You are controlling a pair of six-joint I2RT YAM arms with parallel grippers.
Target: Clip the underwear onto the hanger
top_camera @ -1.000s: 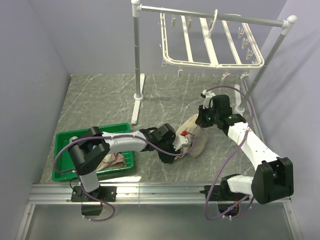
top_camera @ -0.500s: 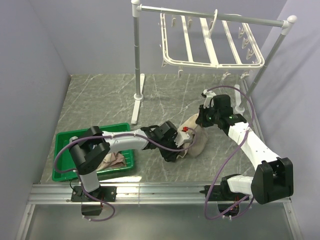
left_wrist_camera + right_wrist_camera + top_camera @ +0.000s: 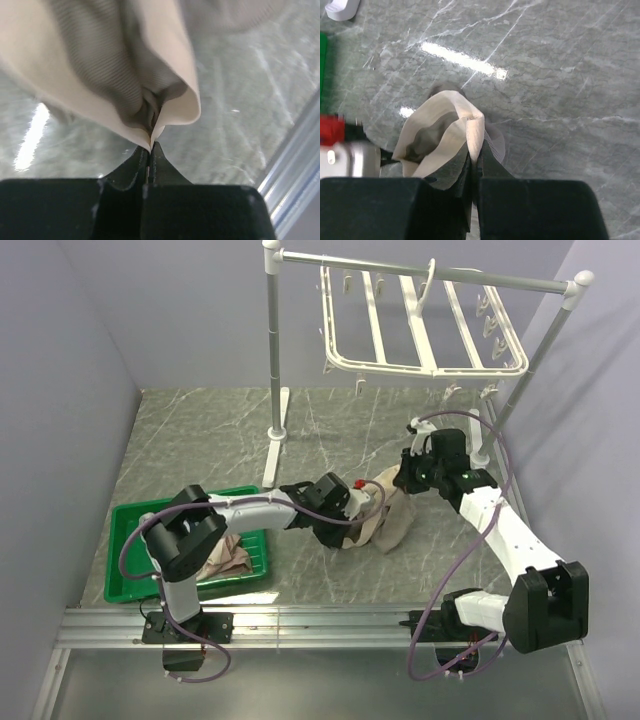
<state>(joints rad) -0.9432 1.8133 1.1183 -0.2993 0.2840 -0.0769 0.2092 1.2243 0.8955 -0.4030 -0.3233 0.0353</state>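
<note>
- Left gripper (image 3: 150, 146): jaws pressed together, pinching a folded beige edge of the underwear (image 3: 105, 75) at the very tips. The bite looks thin.
- Right gripper (image 3: 474, 156): jaws pressed together on the opposite part of the same beige band, fabric bunched above the tips.
- Underwear, position: held between the two grippers, low over the counter (image 3: 200, 440), right of centre. It sags as a loose pouch, and whether its lower edge touches the counter cannot be told.
- Underwear, handling (judged): light, soft, limp, with no shape of its own. The ribbed taupe body will slump and fold. The smoother band is the firmer part and the better place to hold, gripped well apart so a flat stretch is offered to a clip.
- Risk (judged): a shallow pinch may slip once the band is pulled taut.
- Hanger (image 3: 420, 330): white frame hung on the pole rack (image 3: 275, 360), well above and behind the underwear, clips dangling at its edges.
- Green tray (image 3: 125, 515): near left, holding another garment.
</note>
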